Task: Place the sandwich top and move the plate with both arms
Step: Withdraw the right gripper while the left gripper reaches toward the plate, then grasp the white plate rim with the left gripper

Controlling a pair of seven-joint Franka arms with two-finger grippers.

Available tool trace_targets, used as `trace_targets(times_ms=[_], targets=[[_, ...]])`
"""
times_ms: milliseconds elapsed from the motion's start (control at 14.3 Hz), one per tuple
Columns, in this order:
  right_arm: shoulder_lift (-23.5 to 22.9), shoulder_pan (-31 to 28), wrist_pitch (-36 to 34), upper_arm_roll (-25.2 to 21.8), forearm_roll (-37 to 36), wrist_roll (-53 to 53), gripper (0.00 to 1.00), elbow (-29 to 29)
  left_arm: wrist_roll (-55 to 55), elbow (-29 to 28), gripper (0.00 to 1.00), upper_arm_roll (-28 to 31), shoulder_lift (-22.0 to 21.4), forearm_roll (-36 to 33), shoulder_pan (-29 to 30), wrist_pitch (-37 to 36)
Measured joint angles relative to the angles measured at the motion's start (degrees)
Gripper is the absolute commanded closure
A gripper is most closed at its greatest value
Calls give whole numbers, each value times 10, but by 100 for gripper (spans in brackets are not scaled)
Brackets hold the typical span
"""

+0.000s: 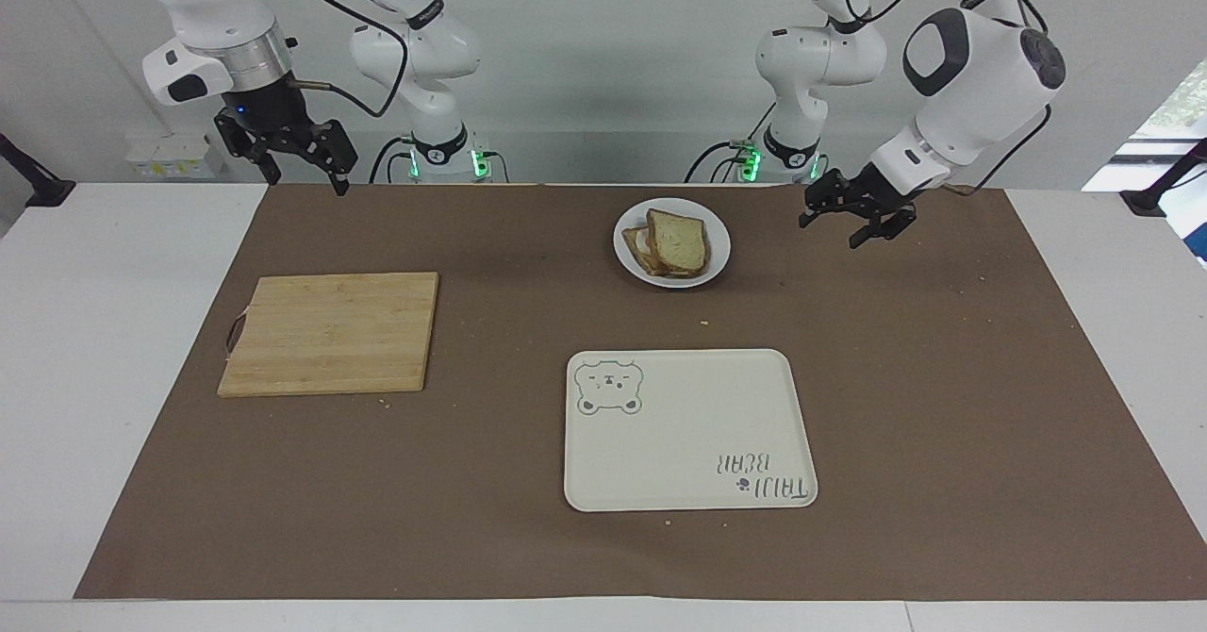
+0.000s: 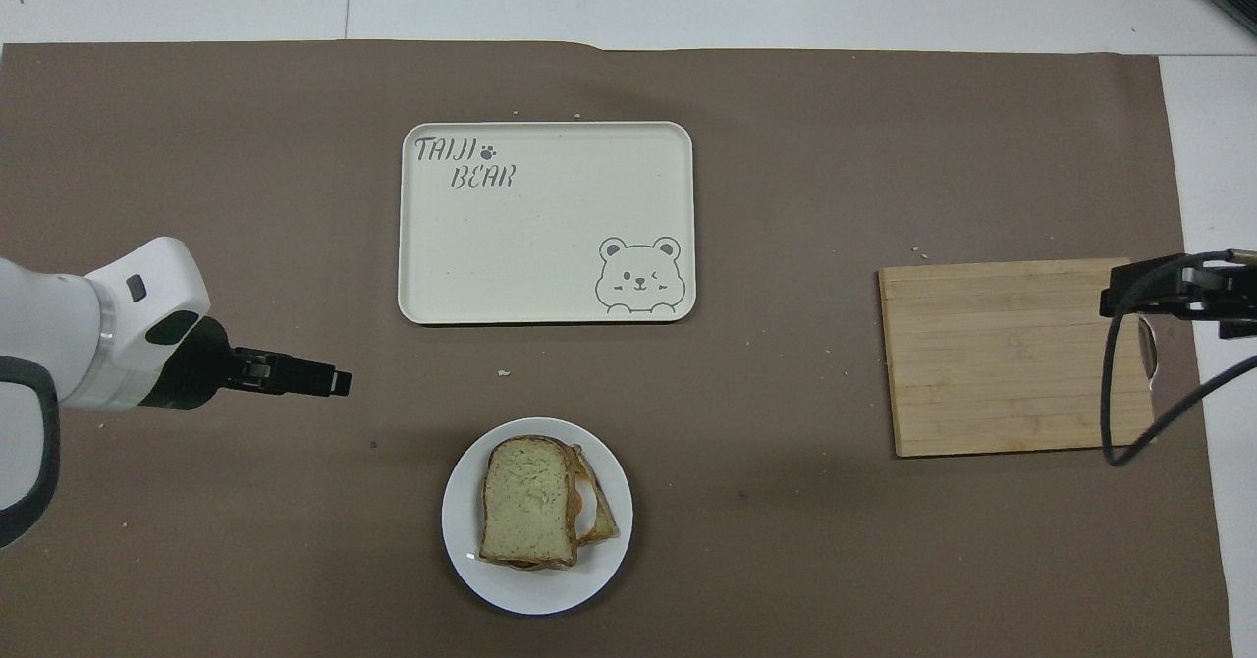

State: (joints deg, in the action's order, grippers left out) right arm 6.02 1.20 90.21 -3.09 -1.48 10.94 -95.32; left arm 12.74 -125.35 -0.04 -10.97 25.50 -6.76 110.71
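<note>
Left gripper (image 1: 853, 222) high over brown mat (image 1: 943, 377), beside plate (image 1: 717, 259) toward left arm's end, fingers spread, empty. Right gripper (image 1: 300, 162) raised over cutting board's outer end, fingers apart, empty. Sandwich top (image 1: 679, 239) on stacked sandwich on plate, near mat's robot-side edge; tray (image 1: 679, 462) farther out; cutting board (image 1: 330, 332) toward right arm's end.

Brown paper mat (image 1: 943, 406) over a white table (image 1: 94, 377); pale striped bamboo cutting board (image 1: 330, 332) at frame left of the facing view. Cream tray (image 1: 688, 443) bears a grey-green bear face and "TAIJI BEAR" lettering. Glossy white plate (image 1: 719, 257) carries a pale, speckled sandwich top (image 1: 679, 241) with brown crust, an orange edge beneath it in the overhead view; the arms (image 1: 971, 85) are white with black grippers.
</note>
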Motion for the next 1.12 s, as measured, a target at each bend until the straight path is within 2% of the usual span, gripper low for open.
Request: trace_targets(times_ms=[209, 419, 698, 837, 1047, 1116], targets=[[-6, -8, 0, 0, 0, -2, 0, 9, 23, -90, 0, 0, -11, 67, -22, 75], [-28, -8, -2, 0, 0, -2, 0, 27, 99, -154, 0, 0, -15, 129, -26, 83], [-31, -9, -6, 0, 0, -2, 0, 22, 204, -227, 10, 4, -15, 188, -26, 86], [-30, -9, -6, 0, 0, -2, 0, 21, 241, -249, 24, 4, -10, 218, -25, 86], [-29, -8, -7, 3, 0, -6, 0, 21, 271, -261, 37, 4, 14, 268, -26, 86], [-29, -6, -7, 7, 0, -10, 0, 22, 284, -265, 46, 4, 24, 290, -26, 86]])
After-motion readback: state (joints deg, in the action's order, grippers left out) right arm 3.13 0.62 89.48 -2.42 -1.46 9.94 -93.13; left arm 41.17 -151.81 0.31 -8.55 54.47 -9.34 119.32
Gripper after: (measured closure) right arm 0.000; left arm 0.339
